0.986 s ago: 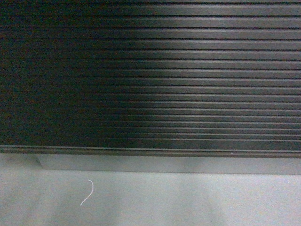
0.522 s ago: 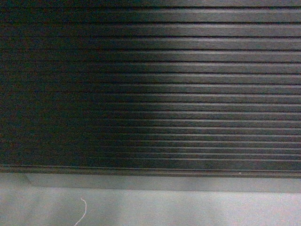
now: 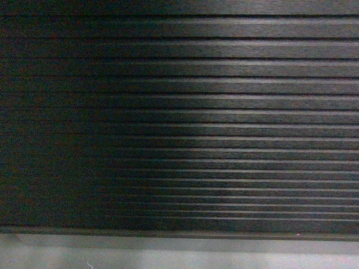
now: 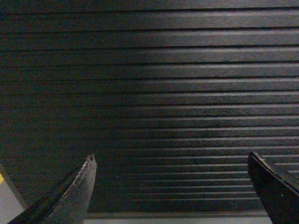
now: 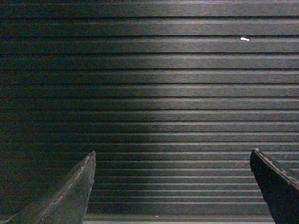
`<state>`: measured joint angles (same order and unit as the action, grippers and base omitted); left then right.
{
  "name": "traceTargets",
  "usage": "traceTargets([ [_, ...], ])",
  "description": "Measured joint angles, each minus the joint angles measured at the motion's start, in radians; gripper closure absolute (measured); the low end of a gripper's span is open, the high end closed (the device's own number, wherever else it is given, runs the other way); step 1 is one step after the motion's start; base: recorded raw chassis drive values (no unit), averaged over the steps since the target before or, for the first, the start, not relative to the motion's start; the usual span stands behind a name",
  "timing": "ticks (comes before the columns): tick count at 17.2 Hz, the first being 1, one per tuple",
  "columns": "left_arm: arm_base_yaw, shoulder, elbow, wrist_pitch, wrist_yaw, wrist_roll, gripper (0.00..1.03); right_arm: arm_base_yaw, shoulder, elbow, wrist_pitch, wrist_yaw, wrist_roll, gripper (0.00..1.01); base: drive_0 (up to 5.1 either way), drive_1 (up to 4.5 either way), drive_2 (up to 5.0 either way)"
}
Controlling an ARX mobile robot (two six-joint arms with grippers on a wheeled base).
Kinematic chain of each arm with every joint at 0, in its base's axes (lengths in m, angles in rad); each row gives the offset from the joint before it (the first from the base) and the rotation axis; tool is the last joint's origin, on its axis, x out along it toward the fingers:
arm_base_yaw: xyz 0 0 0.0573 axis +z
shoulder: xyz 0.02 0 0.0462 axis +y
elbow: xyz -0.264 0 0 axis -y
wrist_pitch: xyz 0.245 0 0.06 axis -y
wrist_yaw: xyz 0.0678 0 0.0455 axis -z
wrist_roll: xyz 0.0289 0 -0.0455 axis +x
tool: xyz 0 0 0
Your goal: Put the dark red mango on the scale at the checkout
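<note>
the checkout ribbed front fills every view; left gripper and right gripper both gape, empty, fingers at 7 and 5 o'clock.

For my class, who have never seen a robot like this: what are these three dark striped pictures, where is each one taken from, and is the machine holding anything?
All three come from cameras on one wheeled robot with two arms. The head camera looks forward and sees the checkout, a dark counter front with horizontal ribs, with its grey base plinth along the bottom. The other two cameras sit on the wrists. Each shows the same ribbed front close up, with two dark pointed fingers at the lower corners: the left gripper and the right gripper. Both stand wide open with nothing between the fingers. No mango or scale shows in any picture, and the countertop is out of view.
</note>
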<state>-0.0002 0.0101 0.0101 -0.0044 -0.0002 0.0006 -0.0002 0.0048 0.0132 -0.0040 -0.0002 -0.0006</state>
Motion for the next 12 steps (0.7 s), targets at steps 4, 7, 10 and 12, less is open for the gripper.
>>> traceTargets([
  [4,0.000,0.000,0.000,0.000,0.000,0.000,0.05,0.000,0.000,0.000,0.000,0.000,0.000,0.03,0.0,0.00,0.0],
  [7,0.000,0.000,0.000,0.001,0.000,0.000,0.05,0.000,0.000,0.000,0.000,0.000,0.000,0.03,0.0,0.00,0.0],
  [10,0.000,0.000,0.000,0.000,0.000,0.000,0.05,0.000,0.000,0.000,0.000,0.000,0.000,0.03,0.0,0.00,0.0],
  [12,0.000,0.000,0.000,0.000,0.000,0.000,0.05,0.000,0.000,0.000,0.000,0.000,0.000,0.03,0.0,0.00,0.0],
])
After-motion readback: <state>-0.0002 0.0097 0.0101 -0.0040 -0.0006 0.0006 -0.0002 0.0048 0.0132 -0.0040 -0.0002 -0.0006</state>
